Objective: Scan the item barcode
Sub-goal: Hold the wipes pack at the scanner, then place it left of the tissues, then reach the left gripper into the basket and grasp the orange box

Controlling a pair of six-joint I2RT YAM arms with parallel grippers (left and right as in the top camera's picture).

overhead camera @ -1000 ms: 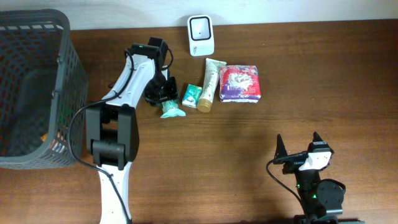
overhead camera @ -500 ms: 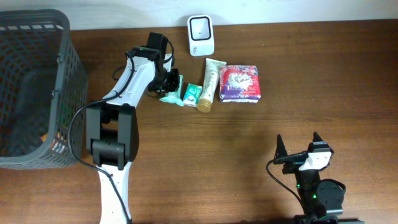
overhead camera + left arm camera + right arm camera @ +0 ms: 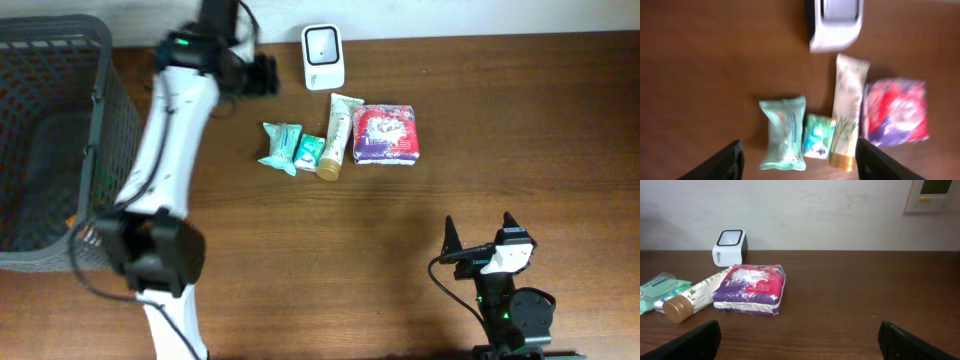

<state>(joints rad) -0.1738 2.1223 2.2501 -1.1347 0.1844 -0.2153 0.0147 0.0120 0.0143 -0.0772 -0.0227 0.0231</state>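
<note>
Left hand (image 3: 797, 152) spread wide, holding nothing (teal packet (image 3: 783, 132) lies below).

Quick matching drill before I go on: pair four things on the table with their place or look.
Things:
1. scanner
2. tube
3. basket
4. wipes pack

Descriptions:
a. leftmost in the row of goods
b. at the table's left end
c. gold cap
d. white, by the back edge

Pairs: 1-d, 2-c, 3-b, 4-a
</note>
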